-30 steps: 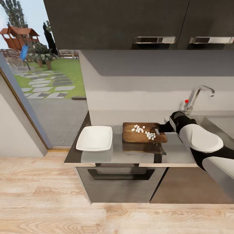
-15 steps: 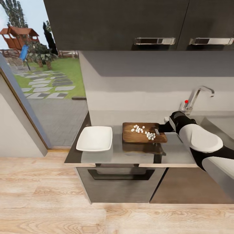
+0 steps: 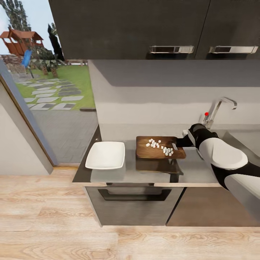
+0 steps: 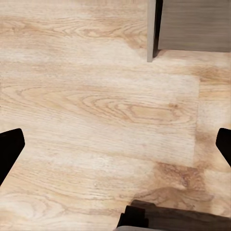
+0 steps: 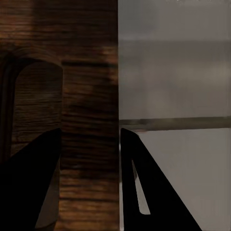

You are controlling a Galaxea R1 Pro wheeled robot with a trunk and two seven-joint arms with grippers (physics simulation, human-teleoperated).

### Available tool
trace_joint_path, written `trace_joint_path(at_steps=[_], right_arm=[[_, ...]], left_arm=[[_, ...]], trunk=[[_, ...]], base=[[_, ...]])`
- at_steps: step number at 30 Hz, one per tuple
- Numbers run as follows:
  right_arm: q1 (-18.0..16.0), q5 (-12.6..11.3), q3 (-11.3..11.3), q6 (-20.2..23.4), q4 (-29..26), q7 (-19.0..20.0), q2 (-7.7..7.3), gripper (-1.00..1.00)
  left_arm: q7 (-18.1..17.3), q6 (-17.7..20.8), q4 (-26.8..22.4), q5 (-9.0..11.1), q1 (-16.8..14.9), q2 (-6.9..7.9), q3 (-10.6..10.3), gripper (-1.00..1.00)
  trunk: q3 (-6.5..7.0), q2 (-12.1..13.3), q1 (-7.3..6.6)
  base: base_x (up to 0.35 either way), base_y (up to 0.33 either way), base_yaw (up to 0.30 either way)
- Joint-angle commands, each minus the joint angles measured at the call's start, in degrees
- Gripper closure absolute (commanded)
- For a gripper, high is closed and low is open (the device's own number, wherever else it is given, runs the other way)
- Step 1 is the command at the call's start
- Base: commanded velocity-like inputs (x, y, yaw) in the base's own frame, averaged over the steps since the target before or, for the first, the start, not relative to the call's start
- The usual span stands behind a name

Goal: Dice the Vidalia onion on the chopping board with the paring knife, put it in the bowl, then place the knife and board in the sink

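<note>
Dicing looks done: white diced onion pieces (image 3: 159, 146) lie on the brown wooden chopping board (image 3: 144, 152) mid-desk, right claw (image 3: 179, 143) at its right edge (grip state unclear), next transfer them to the white square bowl (image 3: 105, 155) near the desk's left edge.

You have nothing to read here: no text, label, brand, number or sign shows on any surface in any of the three views.
</note>
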Motion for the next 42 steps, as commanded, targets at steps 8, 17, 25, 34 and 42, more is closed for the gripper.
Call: trace_joint_path(at_steps=[8, 17, 25, 34, 42], right_arm=[[-0.1, 0.5, -0.3, 0.2, -0.1, 0.5, 0.04, 1.00], [-0.1, 0.5, -0.3, 0.2, -0.1, 0.5, 0.05, 1.00], [-0.1, 0.5, -0.3, 0.2, -0.1, 0.5, 0.05, 1.00], [-0.1, 0.5, -0.3, 0.2, -0.1, 0.5, 0.05, 1.00], [-0.1, 0.5, -0.3, 0.2, -0.1, 0.5, 0.05, 1.00]], left_arm=[[0.3, -0.1, 0.0, 0.2, 0.0, -0.02, -0.5, -1.00], [0.3, -0.1, 0.0, 0.2, 0.0, -0.02, -0.5, -1.00], [0.3, -0.1, 0.0, 0.2, 0.0, -0.02, -0.5, -1.00], [0.3, -0.1, 0.0, 0.2, 0.0, -0.02, -0.5, -1.00], [0.3, -0.1, 0.0, 0.2, 0.0, -0.02, -0.5, -1.00]], trunk=[[-0.06, 0.0, 0.00], [-0.06, 0.0, 0.00], [1.02, 2.4, -1.31], [2.27, 5.2, -2.85], [2.27, 5.2, -2.85]], base=[[0.000, 0.000, 0.000], [0.000, 0.000, 0.000], [0.000, 0.000, 0.000], [0.000, 0.000, 0.000], [0.000, 0.000, 0.000]])
